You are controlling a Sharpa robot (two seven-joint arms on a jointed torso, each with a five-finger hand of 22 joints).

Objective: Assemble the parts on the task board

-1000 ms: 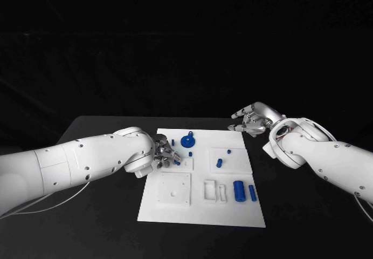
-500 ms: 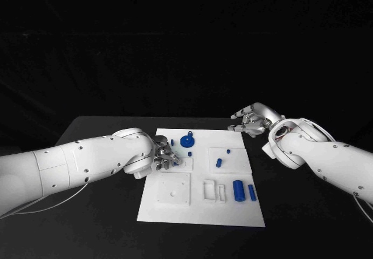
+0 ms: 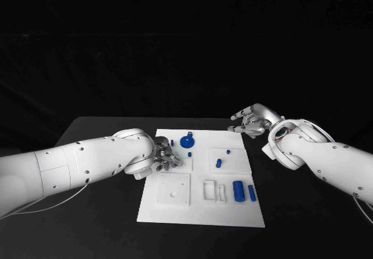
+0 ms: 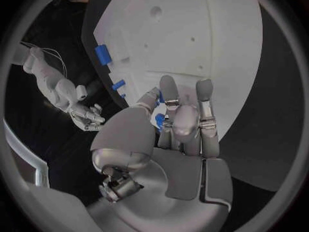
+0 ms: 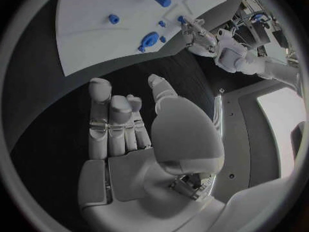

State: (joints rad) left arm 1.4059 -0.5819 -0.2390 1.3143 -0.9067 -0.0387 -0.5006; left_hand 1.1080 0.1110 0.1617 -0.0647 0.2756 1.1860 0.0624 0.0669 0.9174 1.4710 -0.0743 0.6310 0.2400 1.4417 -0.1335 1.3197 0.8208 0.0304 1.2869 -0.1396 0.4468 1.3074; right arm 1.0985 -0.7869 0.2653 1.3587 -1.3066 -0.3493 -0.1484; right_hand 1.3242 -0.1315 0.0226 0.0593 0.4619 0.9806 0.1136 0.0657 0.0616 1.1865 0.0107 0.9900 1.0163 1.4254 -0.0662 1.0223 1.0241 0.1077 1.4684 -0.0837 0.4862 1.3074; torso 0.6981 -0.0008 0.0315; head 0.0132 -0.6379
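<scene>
The left robot hand (image 3: pixel 161 157) is pinching a small blue part (image 4: pixel 159 120) over the board (image 3: pixel 200 208)'s left side; the right robot hand (image 3: pixel 250 123) is hovering spread, well apart beyond the far-right corner.

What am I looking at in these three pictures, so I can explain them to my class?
A robot with two white arms, each ending in a silver many-fingered robot hand, works at a black table. The square picture looks down from a camera on its head. The two round ones come from cameras at its wrists, behind each hand. On the table lies a flat white task board carrying small blue parts, among them a round blue disc and a thick blue cylinder. The left robot hand is over the board and seems to pinch a small blue part. The right robot hand hovers open beside the board, holding nothing.
</scene>
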